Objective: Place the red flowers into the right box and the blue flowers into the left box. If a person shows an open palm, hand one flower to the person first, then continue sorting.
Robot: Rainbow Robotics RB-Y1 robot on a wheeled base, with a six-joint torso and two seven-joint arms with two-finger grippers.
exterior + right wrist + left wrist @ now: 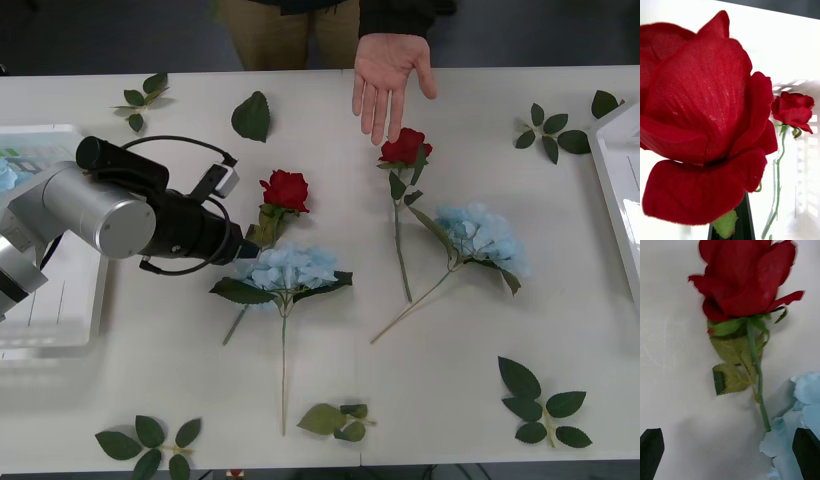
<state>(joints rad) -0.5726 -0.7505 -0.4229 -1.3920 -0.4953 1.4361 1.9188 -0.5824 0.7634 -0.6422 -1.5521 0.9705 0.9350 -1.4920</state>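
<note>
Left end effector [730, 450] hovers wide open, its two black fingertips [651, 450] at the frame's lower corners, touching nothing; a red rose [747, 275] lies on the white bench [673, 352] ahead of it, stem running down beside a pale blue hydrangea [797, 416]. From the front, this arm reaches in from the left toward that rose [286, 190] at centre. Right end effector [732, 221] grips a red rose [700, 123] that fills the wrist view, with another rose [793, 110] lying in the right box [805, 187]. An open palm [388, 75] shows at upper centre. The left box [50, 300] sits at the left edge.
</note>
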